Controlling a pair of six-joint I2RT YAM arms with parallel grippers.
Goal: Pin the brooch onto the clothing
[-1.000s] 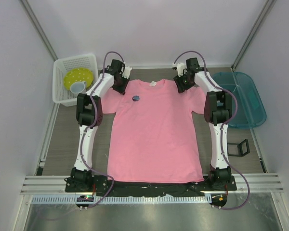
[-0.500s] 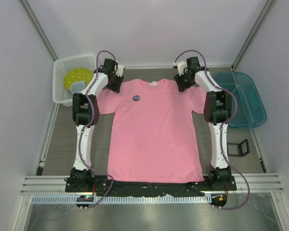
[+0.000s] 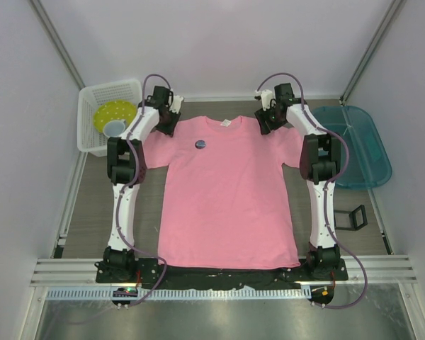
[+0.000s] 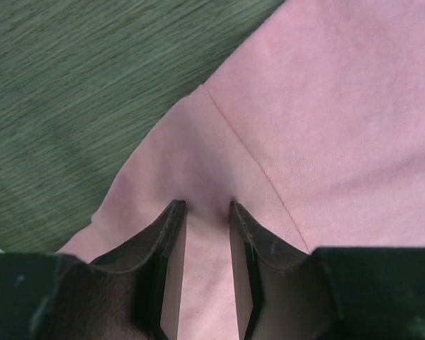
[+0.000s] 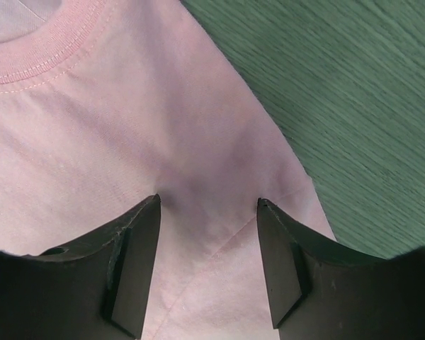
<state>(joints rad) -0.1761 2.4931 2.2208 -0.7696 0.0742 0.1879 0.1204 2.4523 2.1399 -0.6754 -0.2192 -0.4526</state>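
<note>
The clothing, a pink T-shirt (image 3: 230, 198), lies flat on the table with its collar at the far end. The brooch (image 3: 200, 144), a tiny dark round badge, sits on the chest just below the collar, left of centre. My left gripper (image 3: 168, 119) rests on the shirt's left shoulder; in the left wrist view its fingers (image 4: 207, 205) stand a narrow gap apart, tips on flat cloth (image 4: 326, 106) beside the sleeve seam. My right gripper (image 3: 264, 122) is on the right shoulder; its jaws (image 5: 209, 200) stand wide over smooth fabric (image 5: 92, 127) near the collar rib. Neither gripper holds anything.
A white basket (image 3: 92, 142) at the back left holds a yellow bowl (image 3: 115, 115) and a small cup. A teal tray (image 3: 365, 152) stands at the right. A small black square case (image 3: 350, 218) sits beside the right arm. Grey walls close in the workspace.
My left gripper has shifted left, from the collar side out to the shoulder edge, and its jaws have parted a little. The right jaws have widened. The brooch has not moved.
</note>
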